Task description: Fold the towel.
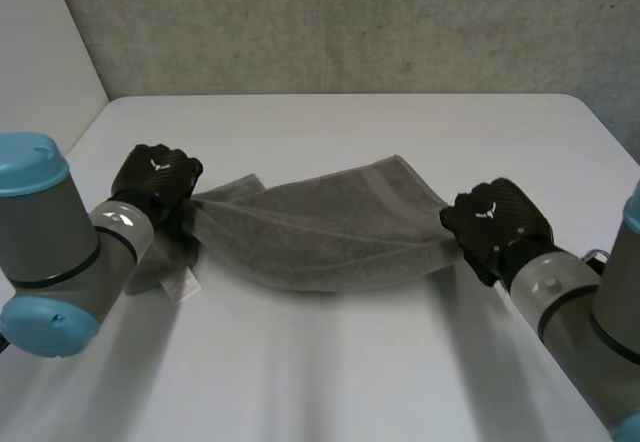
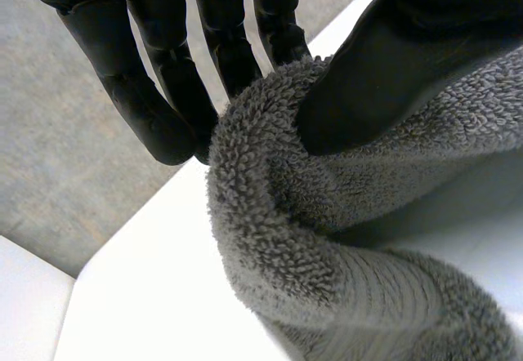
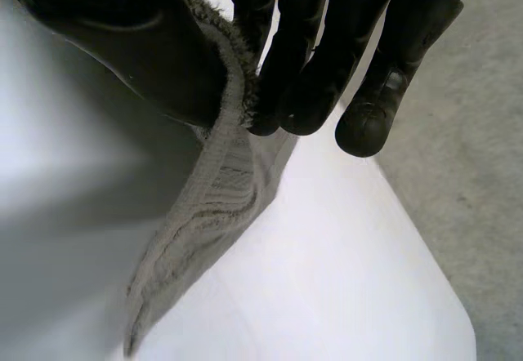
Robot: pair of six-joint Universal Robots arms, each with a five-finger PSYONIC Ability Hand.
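Observation:
A grey towel [image 1: 330,230] hangs slack between my two hands, lifted off the white table [image 1: 350,362], its middle sagging low. My left hand [image 1: 157,184] holds its left end; in the left wrist view the thumb [image 2: 384,75] pinches the thick pile of the towel [image 2: 310,238] against the fingers [image 2: 163,108]. A white label dangles below that end. My right hand [image 1: 497,225] grips the right end; in the right wrist view the towel's edge [image 3: 221,189] is pinched between thumb [image 3: 122,42] and fingers [image 3: 310,75], and the cloth trails down from there.
A grey wall [image 1: 350,22] stands behind the table's far edge. A pale wall [image 1: 40,52] runs along the left side. The table's right corner [image 1: 600,122] lies beyond my right hand.

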